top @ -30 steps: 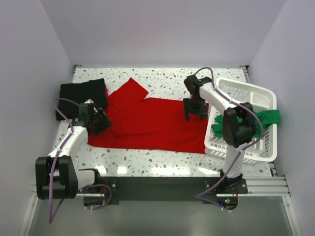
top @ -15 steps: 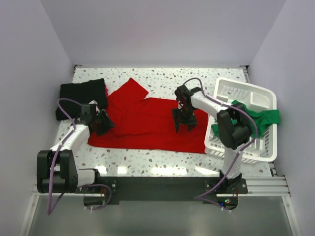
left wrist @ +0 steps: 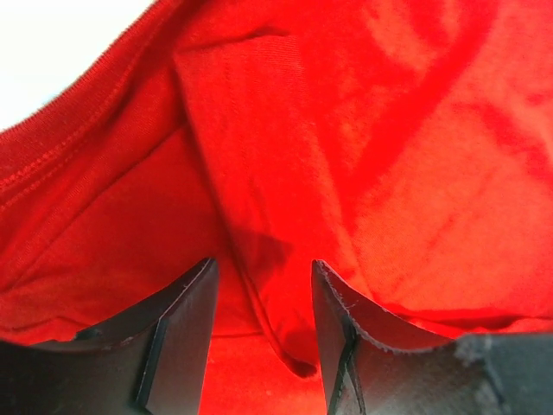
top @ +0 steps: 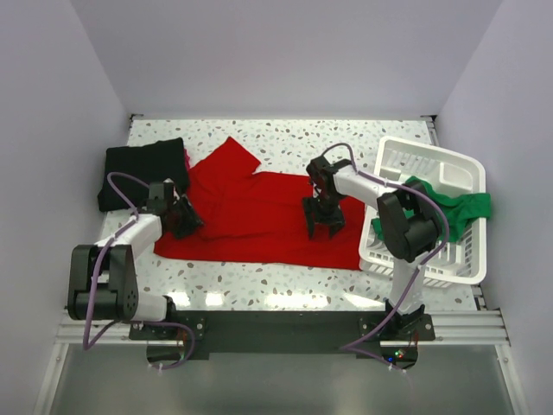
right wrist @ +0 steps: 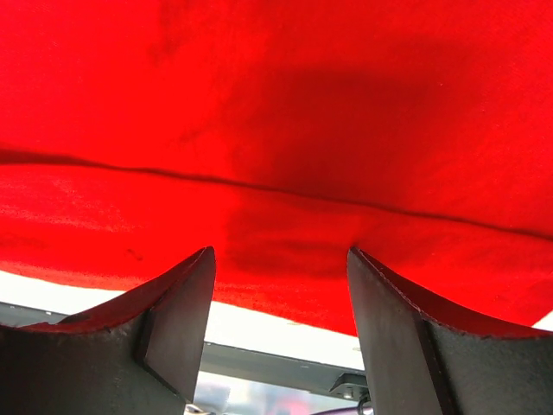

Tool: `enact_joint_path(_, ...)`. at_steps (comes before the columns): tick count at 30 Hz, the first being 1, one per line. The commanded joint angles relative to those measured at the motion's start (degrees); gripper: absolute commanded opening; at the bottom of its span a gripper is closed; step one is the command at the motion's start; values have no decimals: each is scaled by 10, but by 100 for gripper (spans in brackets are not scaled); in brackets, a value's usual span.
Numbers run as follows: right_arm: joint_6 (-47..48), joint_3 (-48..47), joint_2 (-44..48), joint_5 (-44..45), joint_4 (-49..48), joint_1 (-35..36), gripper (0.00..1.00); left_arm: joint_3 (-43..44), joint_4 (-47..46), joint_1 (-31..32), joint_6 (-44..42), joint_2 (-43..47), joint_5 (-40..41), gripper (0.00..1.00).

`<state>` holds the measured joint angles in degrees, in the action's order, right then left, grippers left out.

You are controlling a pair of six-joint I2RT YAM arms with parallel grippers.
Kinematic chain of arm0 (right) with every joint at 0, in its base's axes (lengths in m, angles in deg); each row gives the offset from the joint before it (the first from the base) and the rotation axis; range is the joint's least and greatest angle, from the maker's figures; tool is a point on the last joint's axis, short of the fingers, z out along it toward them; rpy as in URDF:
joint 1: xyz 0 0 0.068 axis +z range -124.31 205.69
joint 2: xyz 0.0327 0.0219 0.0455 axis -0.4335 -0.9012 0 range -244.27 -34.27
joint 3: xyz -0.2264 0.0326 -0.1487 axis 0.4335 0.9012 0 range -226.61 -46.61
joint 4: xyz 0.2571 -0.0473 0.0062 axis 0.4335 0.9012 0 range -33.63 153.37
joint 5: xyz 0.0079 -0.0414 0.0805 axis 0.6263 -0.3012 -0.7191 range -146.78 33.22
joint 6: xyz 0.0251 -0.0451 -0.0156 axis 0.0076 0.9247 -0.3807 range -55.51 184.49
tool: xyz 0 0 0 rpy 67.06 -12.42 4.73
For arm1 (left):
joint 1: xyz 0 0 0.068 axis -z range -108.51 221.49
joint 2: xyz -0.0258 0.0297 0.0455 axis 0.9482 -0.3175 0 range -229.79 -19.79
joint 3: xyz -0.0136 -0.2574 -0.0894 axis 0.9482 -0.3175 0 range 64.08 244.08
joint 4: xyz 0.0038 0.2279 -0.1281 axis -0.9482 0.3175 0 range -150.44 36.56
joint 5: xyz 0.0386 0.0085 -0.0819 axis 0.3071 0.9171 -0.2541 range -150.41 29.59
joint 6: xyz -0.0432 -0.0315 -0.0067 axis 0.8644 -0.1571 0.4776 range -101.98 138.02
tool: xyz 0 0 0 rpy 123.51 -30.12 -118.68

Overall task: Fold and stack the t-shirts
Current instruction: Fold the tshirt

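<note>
Looks like the first fold of the red t-shirt (top: 259,216) is being set up. It lies spread flat across the middle of the worktop (top: 285,134), one sleeve poking toward the far side. The black t-shirt (top: 143,164) sits folded in the far-left corner, touching the red one's edge, and the green t-shirt (top: 467,206) hangs over the rim of the white basket (top: 415,156) on the right, not yet dealt with. The left end effector (top: 186,219) is down at the red shirt's left edge. Its jaws stand apart w/ a raised crease of cloth between them, so nothing is pinched. The right end effector (top: 324,227) hovers low over the shirt's right-middle, jaws wide apart, straddling a seam or fold line near the near hem. I can't tell if its tips touch the fabric, the wrist view is too close. Next move, I'd guess: both need to nip a single layer at the edge, then lift and carry it over evenly, approx. in step, or the cloth will bunch.
</note>
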<state>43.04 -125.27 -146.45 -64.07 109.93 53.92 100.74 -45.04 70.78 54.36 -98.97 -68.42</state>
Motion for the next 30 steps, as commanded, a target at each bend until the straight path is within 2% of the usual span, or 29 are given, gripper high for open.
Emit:
enact_joint_path(1,-8,6,4,-13,-10,2,66,9,-39,3,-11,-16,21,51)
enact_joint_path(8,-10,13,5,-11,-8,2,66,30,-49,16,-7,-29,25,46)
enact_joint_path(24,-8,8,-3,-4,-1,2,66,50,-51,39,7,-59,18,43)
enact_joint_path(27,-7,7,-6,-4,1,2,66,59,-56,43,6,-68,19,32)
enact_joint_path(28,-7,5,-6,-3,2,2,66,62,-56,45,7,-70,17,22)
enact_joint_path(30,-4,3,-8,-3,3,2,66,74,-58,49,7,-77,17,14)
